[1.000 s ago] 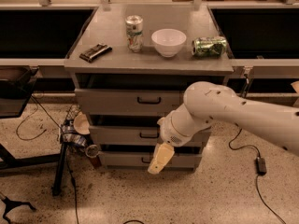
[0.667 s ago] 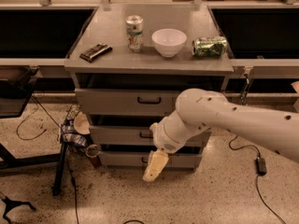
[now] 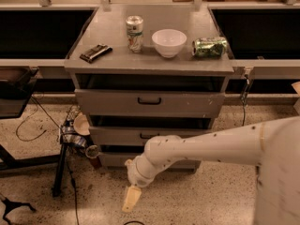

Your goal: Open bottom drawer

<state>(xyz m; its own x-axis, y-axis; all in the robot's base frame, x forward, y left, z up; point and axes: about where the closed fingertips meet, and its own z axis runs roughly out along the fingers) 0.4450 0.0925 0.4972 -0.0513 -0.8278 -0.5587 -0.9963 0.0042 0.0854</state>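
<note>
cream-coloured gripper [image 3: 131, 198] hung at 7 o'clock from the grey metal bottom drawer [image 3: 110, 160]; grip state could not be told.

Arm [image 3: 211, 144]: smooth white tubular shell, swelling to a bulky rounded segment at right, dotted with small dark specks (screws or dirt, can't tell). Ringed white wrist joint [image 3: 140, 170], then a cream-tan pincer [image 3: 131, 198] low over the speckled floor [image 3: 211, 196].
</note>
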